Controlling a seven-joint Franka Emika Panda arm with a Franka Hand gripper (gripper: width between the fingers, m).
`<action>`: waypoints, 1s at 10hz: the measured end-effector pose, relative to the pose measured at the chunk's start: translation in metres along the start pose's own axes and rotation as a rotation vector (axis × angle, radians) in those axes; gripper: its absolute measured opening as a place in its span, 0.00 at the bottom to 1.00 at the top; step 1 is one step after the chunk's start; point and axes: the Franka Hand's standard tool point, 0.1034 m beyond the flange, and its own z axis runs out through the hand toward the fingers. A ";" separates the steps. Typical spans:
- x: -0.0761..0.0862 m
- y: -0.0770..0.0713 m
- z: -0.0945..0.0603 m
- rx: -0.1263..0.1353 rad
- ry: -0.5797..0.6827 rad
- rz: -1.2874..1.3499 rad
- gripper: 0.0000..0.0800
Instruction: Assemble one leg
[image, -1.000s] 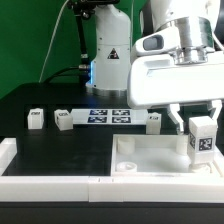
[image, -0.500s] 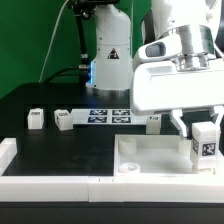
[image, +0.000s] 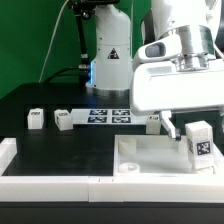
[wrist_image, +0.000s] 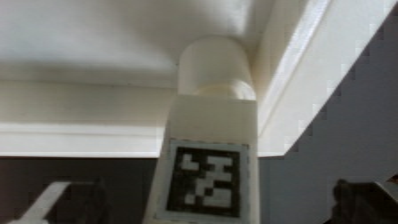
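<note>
The leg (image: 199, 144), a white stubby block with a black-and-white tag facing the camera, stands upright in the corner of the large flat white piece (image: 150, 160) on the exterior view's right. My gripper (image: 198, 130) hangs right over it. In the wrist view the leg (wrist_image: 214, 110) runs up the middle against the rimmed white piece (wrist_image: 89, 90). My gripper (wrist_image: 210, 202) is open, with both dark fingertips (wrist_image: 54, 203) standing clear of the leg's sides.
Three more legs lie on the black table: two on the exterior view's left (image: 36, 118) (image: 63, 120) and one behind the white piece (image: 153, 121). The marker board (image: 110, 115) lies at the back. A white rail (image: 50, 180) runs along the front.
The leg has shifted slightly down and towards the exterior view's left. The finger on the exterior view's right no longer shows beside it.
</note>
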 end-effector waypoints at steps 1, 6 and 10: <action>0.000 0.000 0.000 0.000 0.000 0.000 0.81; 0.015 0.004 -0.013 0.003 -0.010 0.003 0.81; 0.015 0.003 -0.013 0.012 -0.060 0.004 0.81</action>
